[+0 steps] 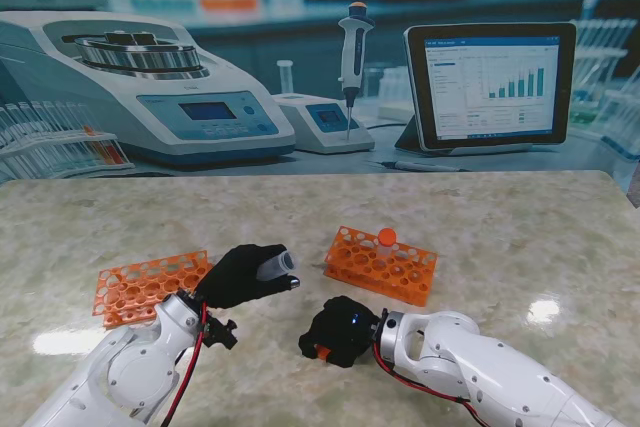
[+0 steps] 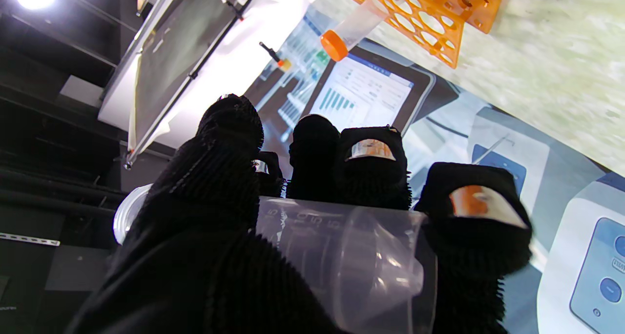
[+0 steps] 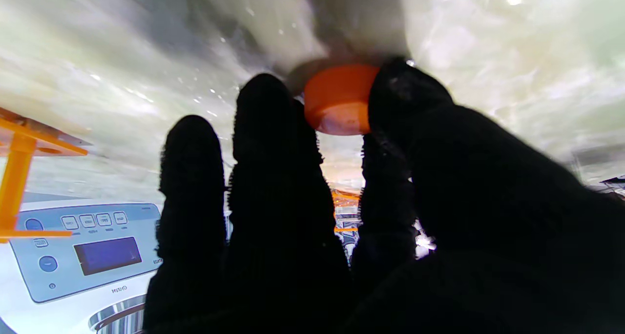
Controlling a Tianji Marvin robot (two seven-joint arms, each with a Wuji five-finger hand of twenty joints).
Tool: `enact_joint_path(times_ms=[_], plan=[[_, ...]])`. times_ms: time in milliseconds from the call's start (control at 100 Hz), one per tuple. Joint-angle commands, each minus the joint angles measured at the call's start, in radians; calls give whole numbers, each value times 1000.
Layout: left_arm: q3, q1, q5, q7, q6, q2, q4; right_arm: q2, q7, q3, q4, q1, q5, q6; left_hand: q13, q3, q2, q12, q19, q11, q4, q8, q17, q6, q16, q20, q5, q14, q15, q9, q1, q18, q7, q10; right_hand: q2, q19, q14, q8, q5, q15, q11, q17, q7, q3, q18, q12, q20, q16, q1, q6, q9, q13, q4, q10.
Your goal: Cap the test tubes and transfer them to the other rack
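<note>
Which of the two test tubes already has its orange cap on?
The tube standing in the right-hand rack: the capped tube has an orange top. The clear tube in the left hand is uncapped.

Marbled table (image 1: 520,237); backdrop with centrifuge (image 1: 150,87), pipette (image 1: 352,57), tablet showing charts (image 1: 490,85)

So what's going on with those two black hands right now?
Left hand holds an open clear tube. Right hand pinching orange cap on table. One capped tube racked. Nothing blocking.

One rack (image 1: 150,288) lies left, the other rack (image 1: 381,265) right, holding a capped tube (image 1: 386,239)
</note>
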Motion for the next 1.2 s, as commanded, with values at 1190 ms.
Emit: enact_joint_path(times_ms=[1190], plan=[[-3,3,3,1,-2,-1,-1,-10,2,63,-7,-59,17,-46,5,-9,41,-2,155,7,-7,63,48,-64,-11,-25,10,-18,16,-9,33,-50,84,-40,67,31,-30,98,152,76,115,28,-35,205,-8,25,1,-7,174,-33,122,58,57,-133]])
